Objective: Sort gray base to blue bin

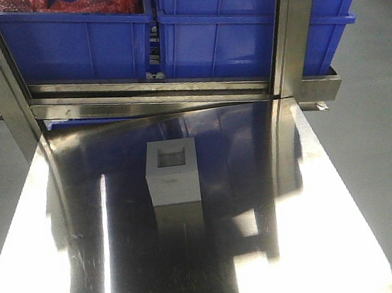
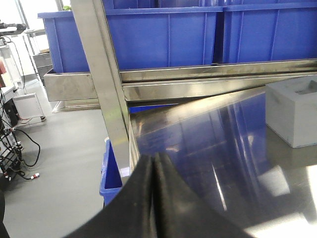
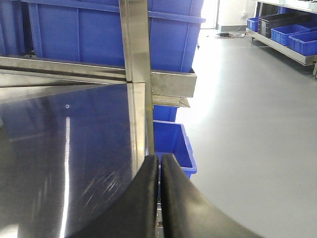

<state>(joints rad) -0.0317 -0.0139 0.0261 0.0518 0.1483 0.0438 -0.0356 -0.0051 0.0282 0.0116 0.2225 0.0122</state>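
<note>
The gray base [image 1: 173, 172] stands on the steel table [image 1: 280, 250], near the middle, its square recess facing up. It also shows at the right edge of the left wrist view, gray base [image 2: 292, 114]. My left gripper [image 2: 153, 158] is shut with nothing in it, well to the left of the base near the table's left edge. Over the table's right edge my right gripper [image 3: 159, 158] is shut and empty too; the base is out of its view. One blue bin [image 3: 173, 144] stands on the floor by the table's right side, another blue bin [image 2: 111, 171] by the left side.
Behind the table a steel rack [image 1: 154, 94] carries large blue tubs [image 1: 224, 28]; the left tub [image 1: 68, 33] holds red material. Two upright steel posts [image 1: 286, 35] flank the table's far end. Grey floor lies on both sides, with cables [image 2: 22, 148] at the left.
</note>
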